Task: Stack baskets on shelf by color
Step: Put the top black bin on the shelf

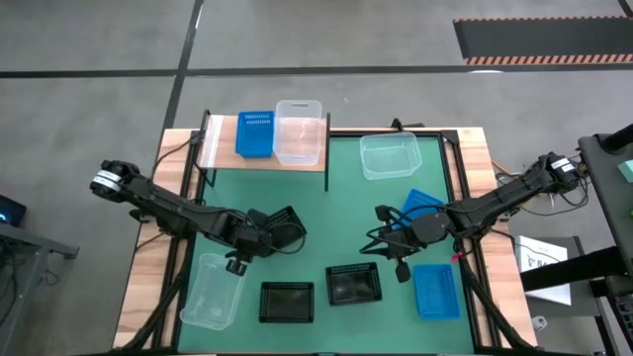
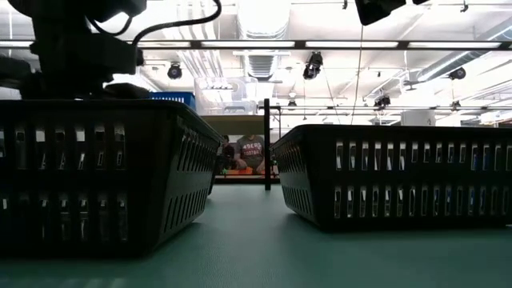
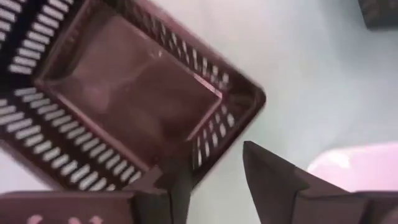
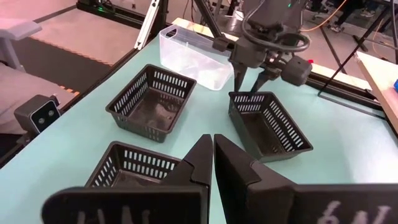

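Left hand [image 1: 265,235] closing on tilted black basket [image 1: 282,226] rim, mid-surface. Right hand [image 4: 211,144] closed, grasping nothing. Blue basket [image 1: 254,133], clear basket [image 1: 299,132] on shelf [image 1: 218,146].

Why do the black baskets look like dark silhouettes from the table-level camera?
Low view: bright ceiling lights sit behind the black baskets, backlighting them, with a pale sheen on the mat. High view: even overhead light, only faint shadows. Right wrist view: light reaches inside the baskets.
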Controlling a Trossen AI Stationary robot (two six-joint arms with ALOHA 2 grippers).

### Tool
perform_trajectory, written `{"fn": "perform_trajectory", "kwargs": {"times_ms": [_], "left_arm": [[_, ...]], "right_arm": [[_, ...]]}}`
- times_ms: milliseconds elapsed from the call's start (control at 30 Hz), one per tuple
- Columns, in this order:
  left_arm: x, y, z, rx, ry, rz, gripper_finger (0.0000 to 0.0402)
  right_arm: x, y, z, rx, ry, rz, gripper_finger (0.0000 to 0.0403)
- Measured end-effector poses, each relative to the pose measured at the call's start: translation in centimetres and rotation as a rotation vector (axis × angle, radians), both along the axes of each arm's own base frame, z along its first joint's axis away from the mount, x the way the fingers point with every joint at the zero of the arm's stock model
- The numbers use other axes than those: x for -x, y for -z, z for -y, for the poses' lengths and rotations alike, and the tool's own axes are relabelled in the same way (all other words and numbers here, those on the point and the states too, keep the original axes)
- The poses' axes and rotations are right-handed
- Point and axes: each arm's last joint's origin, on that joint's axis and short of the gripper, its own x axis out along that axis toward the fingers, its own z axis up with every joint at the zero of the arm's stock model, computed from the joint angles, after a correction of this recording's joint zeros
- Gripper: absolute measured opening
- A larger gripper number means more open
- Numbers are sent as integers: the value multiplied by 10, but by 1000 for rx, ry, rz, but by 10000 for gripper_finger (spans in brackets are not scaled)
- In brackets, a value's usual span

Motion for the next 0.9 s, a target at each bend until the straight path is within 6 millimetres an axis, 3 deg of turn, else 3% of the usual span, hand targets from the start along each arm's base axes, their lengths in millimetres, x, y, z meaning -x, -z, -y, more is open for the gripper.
{"fn": "perform_trajectory", "kwargs": {"times_ms": [200, 367, 533, 700, 900], "left_arm": [[-7, 6, 2, 0, 2, 5, 76], [-8, 6, 3, 0, -1, 4, 16], [-13, -2, 6, 22, -24, 32, 5], [-25, -27, 15, 55, -9, 114, 2], [-43, -80, 22, 106, -5, 247, 1]], "right_arm": [[0, 0, 0, 0, 0, 0, 9], [0, 0, 0, 1, 0, -1, 9], [0, 0, 0, 2, 0, -2, 9], [0, 1, 0, 4, 0, -8, 9], [1, 1, 0, 6, 0, -14, 9]]}}
